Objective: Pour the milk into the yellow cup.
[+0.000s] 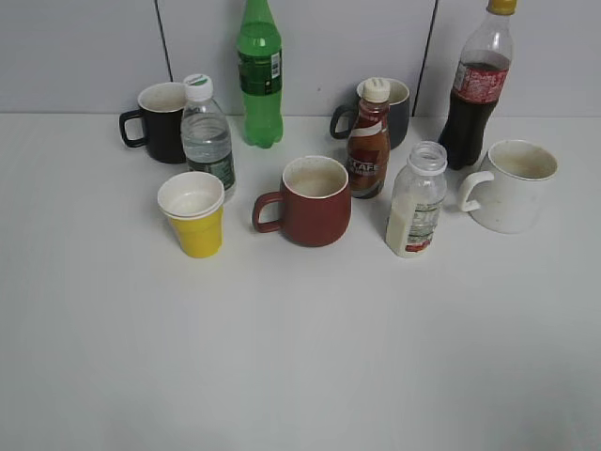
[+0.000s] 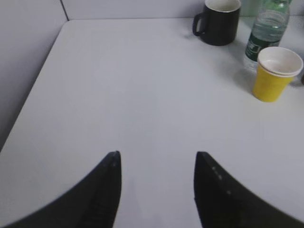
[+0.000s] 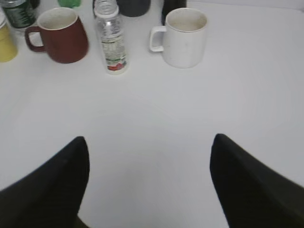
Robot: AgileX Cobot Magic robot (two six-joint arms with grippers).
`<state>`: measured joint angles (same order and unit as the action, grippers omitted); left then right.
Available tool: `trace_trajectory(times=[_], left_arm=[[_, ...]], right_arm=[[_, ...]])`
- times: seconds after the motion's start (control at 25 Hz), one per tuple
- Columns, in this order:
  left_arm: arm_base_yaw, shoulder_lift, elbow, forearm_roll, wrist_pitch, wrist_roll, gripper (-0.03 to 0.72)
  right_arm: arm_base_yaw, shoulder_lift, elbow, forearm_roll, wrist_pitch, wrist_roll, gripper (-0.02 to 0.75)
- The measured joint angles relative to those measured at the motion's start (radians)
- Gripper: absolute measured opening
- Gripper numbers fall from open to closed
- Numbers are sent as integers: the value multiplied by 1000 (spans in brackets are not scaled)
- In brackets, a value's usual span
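The milk bottle (image 1: 414, 202), clear plastic with no cap and white liquid in its lower part, stands upright right of centre; it also shows in the right wrist view (image 3: 111, 40). The yellow cup (image 1: 194, 215) stands upright at the left, white inside; it also shows in the left wrist view (image 2: 274, 73) and at the edge of the right wrist view (image 3: 5, 40). My left gripper (image 2: 156, 156) is open and empty over bare table, well short of the cup. My right gripper (image 3: 149, 142) is open and empty, well short of the milk bottle. Neither gripper shows in the exterior view.
A dark red mug (image 1: 314, 200) stands between cup and milk. A coffee bottle (image 1: 369, 141), water bottle (image 1: 207, 134), black mug (image 1: 159, 122), green bottle (image 1: 259, 75), dark mug (image 1: 394, 108), cola bottle (image 1: 477, 89) and white mug (image 1: 510, 185) stand around them.
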<state>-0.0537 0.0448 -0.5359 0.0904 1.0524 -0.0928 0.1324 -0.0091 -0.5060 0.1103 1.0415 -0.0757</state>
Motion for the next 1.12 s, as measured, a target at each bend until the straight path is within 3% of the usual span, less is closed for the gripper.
trace_trajectory(times=[0.16,1.12], left_arm=[[36,-42,0,0,0,0,380],[36,-51,0,0,0,0,379]], right_arm=[[-40,0,0,0,0,0,593],[-43,0,0,0,0,0,593]])
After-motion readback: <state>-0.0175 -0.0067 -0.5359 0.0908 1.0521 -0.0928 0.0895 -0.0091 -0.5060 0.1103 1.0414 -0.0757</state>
